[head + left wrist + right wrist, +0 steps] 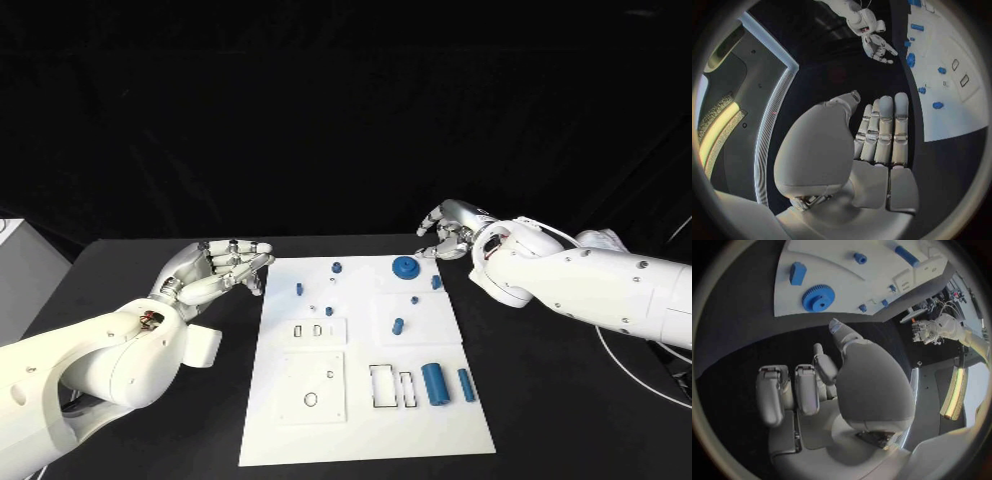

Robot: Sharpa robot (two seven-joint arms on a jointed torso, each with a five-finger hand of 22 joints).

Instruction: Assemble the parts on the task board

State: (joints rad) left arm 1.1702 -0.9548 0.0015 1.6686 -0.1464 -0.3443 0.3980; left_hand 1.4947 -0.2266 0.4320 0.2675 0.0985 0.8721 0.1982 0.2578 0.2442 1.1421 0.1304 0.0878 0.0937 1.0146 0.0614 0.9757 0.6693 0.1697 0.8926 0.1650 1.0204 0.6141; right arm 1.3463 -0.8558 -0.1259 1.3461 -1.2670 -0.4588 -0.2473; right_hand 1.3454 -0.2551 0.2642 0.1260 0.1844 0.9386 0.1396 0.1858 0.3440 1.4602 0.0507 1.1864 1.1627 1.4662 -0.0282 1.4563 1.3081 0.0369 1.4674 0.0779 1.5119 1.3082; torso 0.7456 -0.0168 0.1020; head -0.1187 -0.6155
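Both hands hang just off the task board (281, 440), apparently poised to begin. The left hand (216, 268) is at its far left corner, the right hand (450, 232) beyond the blue gear (405, 266); each is empty, fingers curled. Blue parts lie scattered across the board, two cylinders (434, 384) near its right edge.

One task board (361, 420), two hands, about nine blue parts.
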